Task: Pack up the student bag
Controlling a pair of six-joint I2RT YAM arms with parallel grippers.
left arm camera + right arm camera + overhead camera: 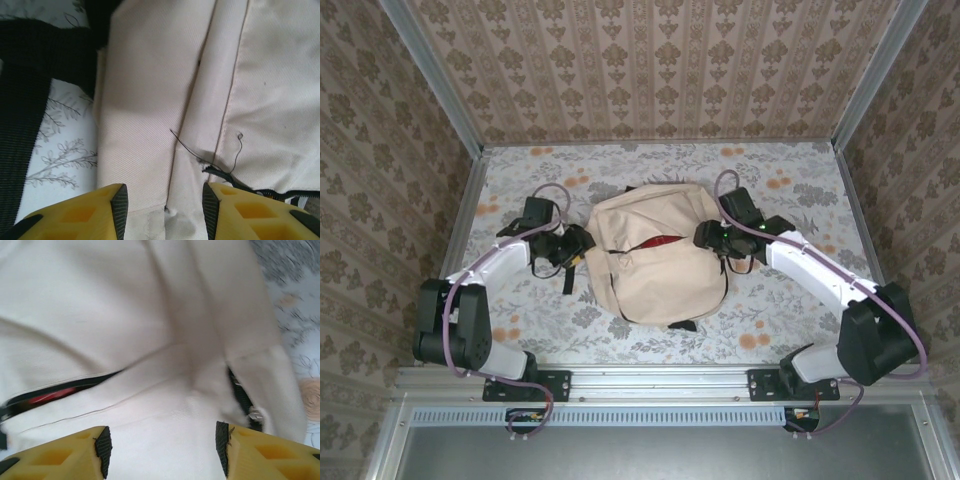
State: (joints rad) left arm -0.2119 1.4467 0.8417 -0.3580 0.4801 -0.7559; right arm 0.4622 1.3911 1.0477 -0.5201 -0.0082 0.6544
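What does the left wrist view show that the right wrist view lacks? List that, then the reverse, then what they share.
Left wrist view: a black strap lying beside the student bag, and loose dark threads at a seam. Right wrist view: a red item inside the open zipper slit, and a small metal fitting. Both: beige bag fabric between open yellow jaws, left gripper and right gripper, plus the floral table cover at one edge.

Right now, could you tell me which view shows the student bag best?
Top external: the student bag lies whole between the arms. Both wrist views give close-up beige fabric, the right one also its part-open zipper.
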